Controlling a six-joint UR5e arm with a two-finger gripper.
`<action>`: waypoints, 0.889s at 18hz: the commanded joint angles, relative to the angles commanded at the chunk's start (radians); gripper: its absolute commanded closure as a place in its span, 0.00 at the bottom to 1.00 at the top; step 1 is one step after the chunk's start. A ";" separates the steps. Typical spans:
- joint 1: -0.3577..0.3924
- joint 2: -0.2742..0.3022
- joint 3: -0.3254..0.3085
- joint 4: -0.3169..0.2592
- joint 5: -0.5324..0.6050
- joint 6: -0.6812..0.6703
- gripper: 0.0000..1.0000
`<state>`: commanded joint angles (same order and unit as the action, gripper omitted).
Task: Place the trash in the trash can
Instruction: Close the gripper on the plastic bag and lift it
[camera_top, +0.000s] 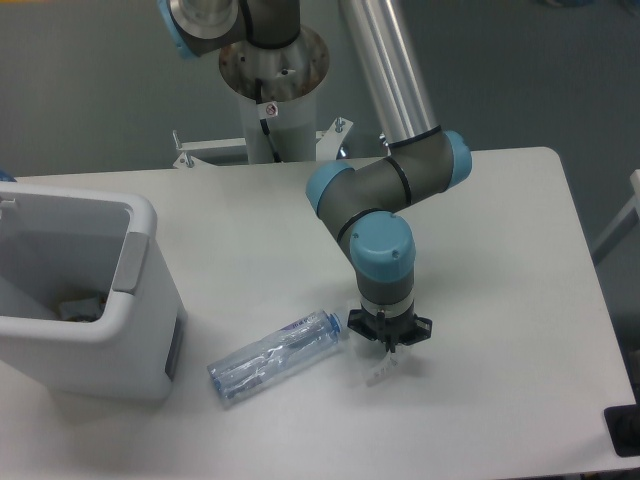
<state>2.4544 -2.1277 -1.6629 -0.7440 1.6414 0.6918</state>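
Observation:
The clear plastic bottle (275, 355) with its bluish label lies on its side on the white table, cap end pointing toward the gripper. Just right of the cap, my gripper (387, 347) points straight down, its fingers drawn together on the top of the small crumpled clear wrapper (378, 370). The wrapper's lower part shows below the fingers, resting on the table. The white trash can (135, 300) stands at the left edge, its open top facing up, a hand's width left of the bottle's base.
Some crumpled material (75, 305) lies inside the trash can. The arm's base column (272, 90) rises behind the table's (500, 300) far edge. A dark object (625, 430) sits at the table's front right corner.

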 joint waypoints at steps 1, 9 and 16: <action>0.005 0.002 0.011 0.000 -0.003 0.002 1.00; 0.057 0.002 0.175 -0.002 -0.239 -0.135 1.00; 0.031 0.043 0.319 0.002 -0.419 -0.394 1.00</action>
<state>2.4851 -2.0848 -1.3439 -0.7425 1.2228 0.2979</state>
